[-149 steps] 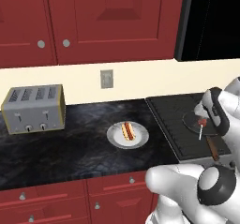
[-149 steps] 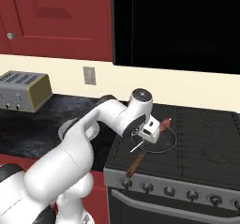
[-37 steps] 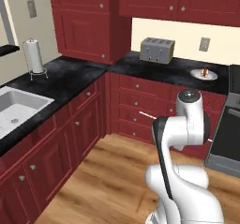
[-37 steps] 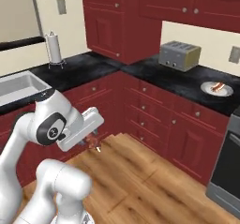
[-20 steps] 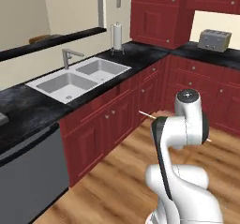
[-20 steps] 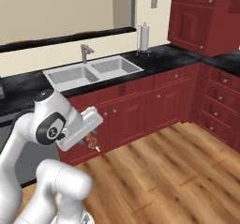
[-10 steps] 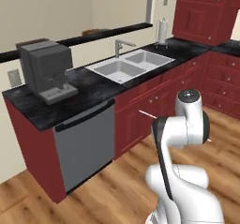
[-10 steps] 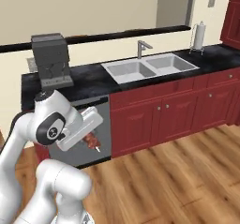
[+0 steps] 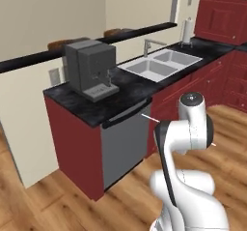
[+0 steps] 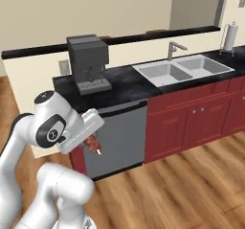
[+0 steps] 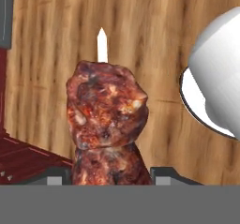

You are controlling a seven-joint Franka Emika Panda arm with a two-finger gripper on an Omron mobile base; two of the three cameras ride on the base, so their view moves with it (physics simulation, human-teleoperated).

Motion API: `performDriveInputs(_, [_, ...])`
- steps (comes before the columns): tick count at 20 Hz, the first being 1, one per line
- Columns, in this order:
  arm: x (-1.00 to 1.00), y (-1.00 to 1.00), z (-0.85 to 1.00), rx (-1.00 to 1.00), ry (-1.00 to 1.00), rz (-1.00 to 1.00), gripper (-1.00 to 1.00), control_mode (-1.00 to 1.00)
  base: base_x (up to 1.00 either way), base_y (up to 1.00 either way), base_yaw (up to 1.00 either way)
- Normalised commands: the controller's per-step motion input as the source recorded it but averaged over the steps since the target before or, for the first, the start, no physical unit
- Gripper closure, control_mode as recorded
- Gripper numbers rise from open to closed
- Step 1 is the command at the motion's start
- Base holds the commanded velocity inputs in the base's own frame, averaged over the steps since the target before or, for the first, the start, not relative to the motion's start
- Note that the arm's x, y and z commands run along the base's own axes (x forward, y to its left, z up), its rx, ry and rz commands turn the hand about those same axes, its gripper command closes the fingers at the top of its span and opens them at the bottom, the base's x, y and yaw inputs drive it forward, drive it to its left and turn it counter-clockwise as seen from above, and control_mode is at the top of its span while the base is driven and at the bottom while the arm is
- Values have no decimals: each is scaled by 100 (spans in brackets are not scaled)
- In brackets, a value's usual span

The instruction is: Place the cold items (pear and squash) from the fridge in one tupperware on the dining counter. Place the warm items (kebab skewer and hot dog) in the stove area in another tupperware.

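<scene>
My gripper (image 11: 112,175) is shut on the kebab skewer (image 11: 107,120), a lumpy brown-red chunk of meat on a pale stick whose white point (image 11: 101,44) rises above it. In the right base view the gripper (image 10: 94,145) hangs low beside my arm, over the floor in front of the dishwasher, with the kebab skewer (image 10: 92,142) in it. The stick's thin white end (image 9: 148,117) pokes out left of my arm in the left base view. The hot dog, pear, squash, fridge and both tupperware are out of view.
A black counter on red cabinets runs ahead, carrying a grey coffee machine (image 10: 88,62), a double sink (image 10: 184,70) and a paper towel roll (image 10: 230,36). A grey dishwasher (image 10: 119,144) sits under it. Wood floor (image 10: 182,185) spreads to the right.
The whole picture has shifted: the base has kept moving along the counter, so the coffee machine and dishwasher are more central. The gripper holds the kebab skewer as before.
</scene>
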Motion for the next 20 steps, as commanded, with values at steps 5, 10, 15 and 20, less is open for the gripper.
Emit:
performDriveInputs(5, [0,0,0,0,0,0,100,100,0,100,-4])
performDriveInputs(10, [0,0,0,0,0,0,100,100,0,100,-1])
performDriveInputs(15, [0,0,0,0,0,0,100,100,0,100,-1])
performDriveInputs(20, [0,0,0,0,0,0,100,100,0,100,-6])
